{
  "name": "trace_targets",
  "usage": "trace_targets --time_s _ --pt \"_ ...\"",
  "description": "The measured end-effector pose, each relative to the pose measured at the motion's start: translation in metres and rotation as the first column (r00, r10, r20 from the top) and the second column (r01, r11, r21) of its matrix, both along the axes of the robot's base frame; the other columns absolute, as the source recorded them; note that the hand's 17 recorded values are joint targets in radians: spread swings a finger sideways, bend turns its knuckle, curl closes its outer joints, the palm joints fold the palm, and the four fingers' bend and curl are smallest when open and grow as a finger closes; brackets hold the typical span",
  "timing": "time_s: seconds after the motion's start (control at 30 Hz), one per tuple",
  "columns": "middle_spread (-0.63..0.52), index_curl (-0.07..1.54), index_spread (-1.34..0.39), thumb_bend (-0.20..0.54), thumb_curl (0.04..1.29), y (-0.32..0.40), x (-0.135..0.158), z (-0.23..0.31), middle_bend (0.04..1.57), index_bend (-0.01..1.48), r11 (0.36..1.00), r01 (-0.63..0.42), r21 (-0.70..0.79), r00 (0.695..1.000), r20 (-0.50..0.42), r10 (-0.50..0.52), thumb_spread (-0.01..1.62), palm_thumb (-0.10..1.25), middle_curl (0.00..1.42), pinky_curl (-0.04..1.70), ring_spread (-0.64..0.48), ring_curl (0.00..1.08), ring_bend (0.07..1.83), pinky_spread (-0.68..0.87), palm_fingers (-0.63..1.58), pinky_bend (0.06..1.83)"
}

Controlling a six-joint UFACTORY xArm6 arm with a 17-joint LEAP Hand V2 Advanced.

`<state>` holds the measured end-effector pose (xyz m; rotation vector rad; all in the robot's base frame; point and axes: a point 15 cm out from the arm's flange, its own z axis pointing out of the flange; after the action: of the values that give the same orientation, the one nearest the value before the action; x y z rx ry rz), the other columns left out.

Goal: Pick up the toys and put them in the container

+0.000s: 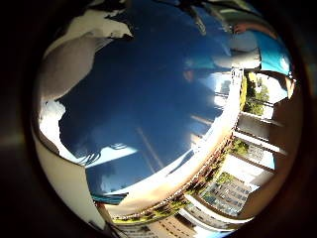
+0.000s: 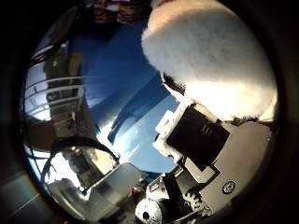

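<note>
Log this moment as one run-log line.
hand: fingers against fluffy white plush toy, grip unclear | surface: glossy blue tabletop | container: not visible | phase: picking up toy

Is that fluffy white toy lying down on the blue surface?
No. The fluffy white plush toy sits right against the hand, raised clear of the glossy blue surface.

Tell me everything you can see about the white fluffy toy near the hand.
The white fluffy toy looks like soft plush with a fuzzy, rounded outline. It fills much of the thumb side palm view, so it is close to the palm. Parts of the hand lie against its lower edge, above the blue surface. No face, limbs or other details show, and whether the fingers curl round it cannot be told.
</note>
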<state>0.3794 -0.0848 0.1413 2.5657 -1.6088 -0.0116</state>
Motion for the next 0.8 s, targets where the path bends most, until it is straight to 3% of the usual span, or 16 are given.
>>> trace_targets --time_s 0.13,0.2,0.43,0.63,0.8 --pt "-0.28 0.34 -0.67 0.023 0.55 0.021 0.022 0.024 1.00 0.30 0.982 0.120 0.143 0.986 0.095 -0.134 1.04 0.98 0.82 0.38 -0.04 0.72 1.25 0.28 1.14 1.38" --pt "-0.28 0.37 -0.74 0.018 0.58 0.032 0.029 0.048 1.04 0.37 0.974 0.132 0.184 0.981 0.118 -0.155 1.03 1.01 0.87 0.43 -0.07 0.75 1.28 0.25 1.09 1.47" --pt "-0.29 0.50 -0.90 -0.010 0.66 0.049 0.027 0.160 1.13 0.51 0.965 0.145 0.219 0.987 0.041 -0.158 1.03 1.03 0.99 0.53 -0.11 0.81 1.36 0.18 0.98 1.61" --pt "-0.28 0.65 -1.03 -0.013 0.71 0.090 0.044 0.275 1.20 0.59 0.966 0.113 0.232 0.982 0.124 -0.145 1.03 1.03 1.06 0.60 -0.13 0.85 1.43 0.14 0.89 1.67" --pt "-0.28 0.79 -1.10 -0.015 0.75 0.165 0.057 0.309 1.24 0.61 0.967 0.051 0.250 0.985 0.146 -0.089 1.03 1.01 1.10 0.64 -0.14 0.87 1.48 0.12 0.82 1.71"
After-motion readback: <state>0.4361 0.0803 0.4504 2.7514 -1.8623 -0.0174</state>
